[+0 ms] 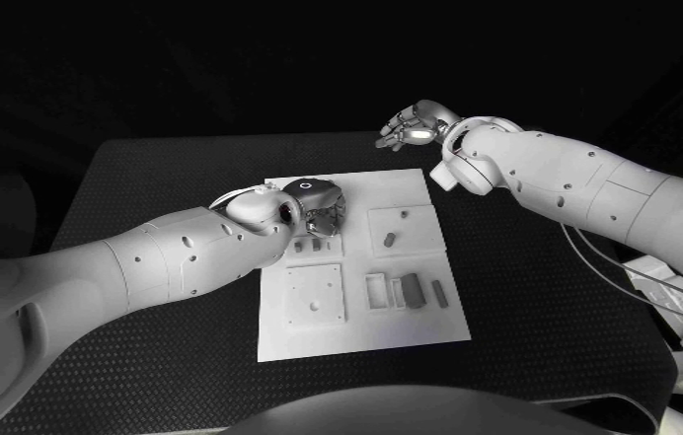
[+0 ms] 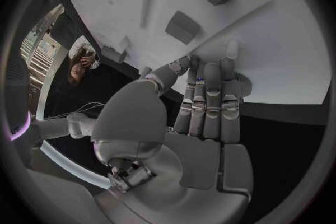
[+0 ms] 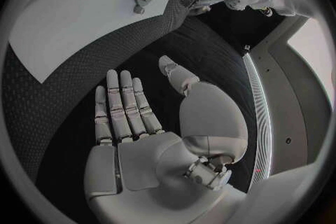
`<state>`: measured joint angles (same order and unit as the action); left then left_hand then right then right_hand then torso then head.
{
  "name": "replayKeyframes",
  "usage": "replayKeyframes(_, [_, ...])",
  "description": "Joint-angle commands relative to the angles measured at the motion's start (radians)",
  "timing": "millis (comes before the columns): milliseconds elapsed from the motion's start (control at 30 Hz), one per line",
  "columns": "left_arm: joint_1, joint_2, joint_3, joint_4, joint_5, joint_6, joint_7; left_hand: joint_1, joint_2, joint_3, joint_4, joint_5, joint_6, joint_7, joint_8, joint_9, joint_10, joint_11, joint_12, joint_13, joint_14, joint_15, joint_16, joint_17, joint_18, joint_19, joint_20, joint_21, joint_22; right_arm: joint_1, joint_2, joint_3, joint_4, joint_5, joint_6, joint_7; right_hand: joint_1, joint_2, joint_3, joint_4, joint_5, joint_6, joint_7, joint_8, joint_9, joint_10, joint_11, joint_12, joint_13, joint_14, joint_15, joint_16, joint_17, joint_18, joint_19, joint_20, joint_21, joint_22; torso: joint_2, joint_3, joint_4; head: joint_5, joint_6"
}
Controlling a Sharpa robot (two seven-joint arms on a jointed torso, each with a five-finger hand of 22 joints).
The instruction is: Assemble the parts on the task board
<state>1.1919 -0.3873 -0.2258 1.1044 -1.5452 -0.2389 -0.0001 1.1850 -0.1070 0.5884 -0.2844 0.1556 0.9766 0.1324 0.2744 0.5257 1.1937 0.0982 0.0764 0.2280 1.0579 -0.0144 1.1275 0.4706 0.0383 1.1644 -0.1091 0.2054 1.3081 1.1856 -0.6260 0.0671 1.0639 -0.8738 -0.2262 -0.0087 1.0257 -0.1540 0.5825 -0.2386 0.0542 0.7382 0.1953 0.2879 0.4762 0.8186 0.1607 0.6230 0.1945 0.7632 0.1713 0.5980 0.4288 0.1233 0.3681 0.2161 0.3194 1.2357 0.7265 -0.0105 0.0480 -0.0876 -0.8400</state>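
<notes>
Head view: L hand (image 1: 311,201) over task board (image 1: 427,323) far edge

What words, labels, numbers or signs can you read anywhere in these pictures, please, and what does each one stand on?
None: no readable word, label, brand or number appears in any view.
The left hand bears a small ring-shaped mark in the head view, a sign rather than text.
The task board and its grey parts carry no lettering.
The right hand shows a bright spot, nothing legible.
</notes>
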Motion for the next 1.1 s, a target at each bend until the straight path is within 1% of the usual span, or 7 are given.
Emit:
replayKeyframes(33, [-0.019, -0.001, -0.012, -0.004, -0.028, 0.076, -0.020, 0.014, 0.001, 0.009, -0.001, -0.007, 0.011, 0.001, 0.005, 0.001, 0.016, -0.005, 0.006, 0.008, 0.010, -0.003, 0.008, 0.000, 0.023, 0.012, -0.003, 0.009, 0.022, 0.000, -0.001, 0.000, 0.001, -0.002, 0.009, 0.011, 0.006, 0.002, -0.004, 0.002, -0.004, -0.008, 0.028, 0.004, -0.001, 0.004, 0.003, -0.005, -0.001, -0.005, 0.001, -0.006, 0.001, -0.017, -0.008, 0.001, -0.005, 0.002, 0.000, 0.0000, 0.0005, -0.001, -0.001])
replayKeyframes(133, [-0.019, -0.002, -0.012, -0.007, -0.035, 0.076, -0.025, 0.014, 0.001, 0.009, -0.001, -0.007, 0.011, 0.001, 0.005, 0.001, 0.016, -0.005, 0.005, 0.008, 0.010, -0.003, 0.008, 0.000, 0.023, 0.012, -0.003, 0.009, 0.022, 0.000, -0.001, 0.000, 0.001, -0.002, 0.009, 0.011, 0.006, 0.002, -0.004, 0.002, -0.004, -0.008, 0.028, 0.004, -0.001, 0.004, 0.003, -0.005, -0.001, -0.005, 0.001, -0.006, 0.001, -0.017, -0.008, 0.001, -0.005, 0.002, 0.000, 0.0000, 0.0007, -0.002, -0.001])
replayKeyframes(300, [-0.019, 0.000, -0.012, -0.012, -0.057, 0.081, -0.029, 0.041, 0.003, 0.027, -0.004, -0.007, 0.012, 0.002, 0.005, -0.003, 0.020, -0.006, 0.001, 0.007, 0.013, -0.004, 0.010, -0.002, 0.021, 0.015, -0.006, 0.010, 0.022, 0.000, -0.002, 0.000, 0.002, -0.002, 0.009, 0.011, 0.006, 0.002, -0.004, 0.002, -0.004, -0.008, 0.028, 0.004, -0.001, 0.004, 0.003, -0.005, -0.001, -0.005, 0.001, -0.006, 0.001, -0.017, -0.008, 0.001, -0.005, 0.002, 0.000, 0.0000, 0.0006, -0.002, 0.000])
replayKeyframes(500, [-0.019, 0.002, -0.012, -0.019, -0.070, 0.075, -0.032, 0.061, 0.005, 0.040, -0.005, -0.009, 0.025, -0.002, 0.011, -0.003, 0.038, -0.012, 0.003, 0.011, 0.025, -0.010, 0.018, -0.002, 0.020, 0.025, -0.012, 0.016, 0.023, 0.000, -0.001, 0.000, 0.002, -0.002, 0.008, 0.012, 0.006, 0.002, -0.005, 0.002, -0.004, -0.008, 0.028, 0.004, -0.001, 0.004, 0.003, -0.005, -0.001, -0.005, 0.001, -0.006, 0.001, -0.017, -0.008, 0.001, -0.005, 0.002, 0.000, 0.0001, 0.0002, -0.002, 0.001])
replayKeyframes(700, [-0.019, -0.003, -0.012, -0.023, -0.073, 0.025, -0.030, 0.081, 0.010, 0.059, -0.004, -0.009, 0.034, -0.005, 0.015, -0.005, 0.066, -0.023, 0.008, 0.017, 0.049, -0.020, 0.029, -0.001, 0.021, 0.048, -0.021, 0.027, 0.023, 0.000, -0.001, 0.000, 0.002, -0.001, 0.008, 0.012, 0.006, 0.003, -0.005, 0.003, -0.004, -0.007, 0.028, 0.004, -0.001, 0.004, 0.003, -0.005, -0.001, -0.005, 0.001, -0.006, 0.001, -0.017, -0.008, 0.001, -0.005, 0.002, 0.000, 0.0004, 0.0008, -0.001, 0.003])
replayKeyframes(933, [-0.019, -0.016, -0.012, -0.018, -0.069, -0.022, -0.015, 0.093, 0.001, 0.076, -0.005, -0.012, 0.036, -0.006, 0.016, -0.007, 0.080, -0.028, 0.009, 0.021, 0.065, -0.026, 0.032, -0.003, 0.020, 0.061, -0.026, 0.032, 0.022, 0.000, -0.002, 0.000, 0.003, -0.001, 0.006, 0.013, 0.005, 0.003, -0.005, 0.003, -0.004, -0.007, 0.028, 0.004, -0.001, 0.004, 0.003, -0.005, -0.001, -0.005, 0.001, -0.006, 0.001, -0.017, -0.008, 0.001, -0.005, 0.002, 0.000, 0.0003, 0.0003, -0.001, 0.005])
replayKeyframes(1100, [-0.019, -0.026, -0.012, -0.010, -0.064, -0.042, -0.009, 0.097, -0.004, 0.081, -0.005, -0.012, 0.034, -0.006, 0.015, -0.008, 0.086, -0.030, 0.008, 0.022, 0.070, -0.028, 0.032, -0.004, 0.020, 0.065, -0.028, 0.032, 0.022, 0.000, -0.003, 0.000, 0.003, -0.001, 0.006, 0.013, 0.005, 0.003, -0.005, 0.003, -0.004, -0.007, 0.028, 0.005, -0.001, 0.004, 0.003, -0.005, -0.001, -0.005, 0.001, -0.006, 0.001, -0.018, -0.008, 0.001, -0.005, 0.002, 0.000, 0.0005, 0.0005, -0.002, 0.006])
